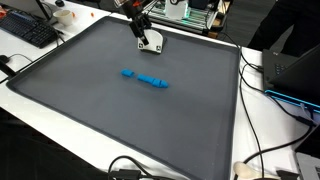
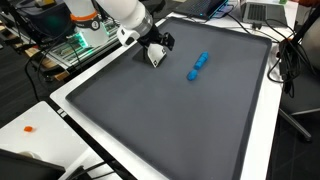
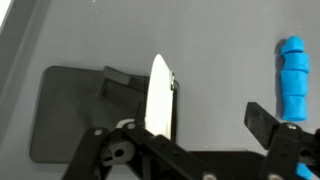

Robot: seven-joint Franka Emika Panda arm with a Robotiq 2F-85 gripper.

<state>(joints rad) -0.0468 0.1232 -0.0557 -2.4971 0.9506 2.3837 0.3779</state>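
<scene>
The gripper (image 1: 145, 32) hangs over the far edge of the mat (image 1: 90, 110), at a white piece (image 1: 150, 43) that shows at its tip in both exterior views. In the wrist view the jaws look spread, and the white piece (image 3: 160, 95) stands upright between them, clear of the right-hand finger (image 3: 262, 118). They do not grip it. A blue piece (image 1: 146, 78) lies flat near the middle of the mat, apart from the gripper, at the wrist view's right edge.
</scene>
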